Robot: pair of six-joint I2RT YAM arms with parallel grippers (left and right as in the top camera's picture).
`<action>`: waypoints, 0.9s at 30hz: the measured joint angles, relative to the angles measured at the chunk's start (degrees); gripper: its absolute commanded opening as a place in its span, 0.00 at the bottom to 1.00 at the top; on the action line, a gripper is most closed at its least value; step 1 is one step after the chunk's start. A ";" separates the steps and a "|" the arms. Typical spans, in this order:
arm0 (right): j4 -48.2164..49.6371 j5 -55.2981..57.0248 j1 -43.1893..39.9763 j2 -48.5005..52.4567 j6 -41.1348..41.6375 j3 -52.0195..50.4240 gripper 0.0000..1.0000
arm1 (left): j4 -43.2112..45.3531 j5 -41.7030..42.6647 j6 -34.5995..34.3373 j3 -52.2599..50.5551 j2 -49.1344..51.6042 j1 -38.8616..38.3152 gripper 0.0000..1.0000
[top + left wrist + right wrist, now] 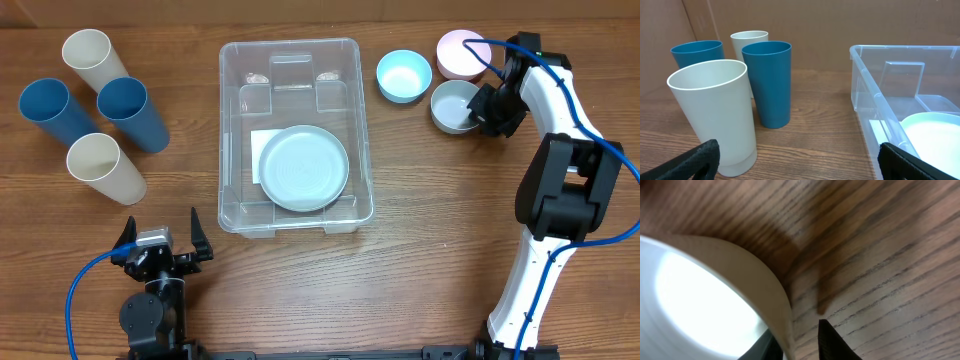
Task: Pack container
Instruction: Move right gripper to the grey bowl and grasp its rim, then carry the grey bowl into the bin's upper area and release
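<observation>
A wooden table [430, 210] is lying under both arms. The right gripper [794, 335] is straddling the rim of the grey bowl [705, 295], one finger inside and one outside. Whether it is pinching cannot be told, and overhead the arm is hiding this. The left gripper [162, 224] is gaping wide, holding nothing. The container [232, 130] is sitting mid-table, carrying a pale plate [303, 167]. The left wrist and overhead views are showing its wall standing near the cups [765, 85].
</observation>
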 measured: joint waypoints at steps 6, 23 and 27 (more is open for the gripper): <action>-3.10 1.20 0.00 0.00 -0.02 0.11 0.12 | 0.00 0.00 0.00 0.00 0.00 0.00 1.00; -7.65 4.24 2.10 -17.59 -3.19 1.60 0.04 | 0.00 0.00 0.00 0.00 0.00 0.00 1.00; -1.90 6.05 17.05 -33.00 -7.08 2.32 0.04 | 0.00 0.00 0.02 0.00 0.00 0.00 1.00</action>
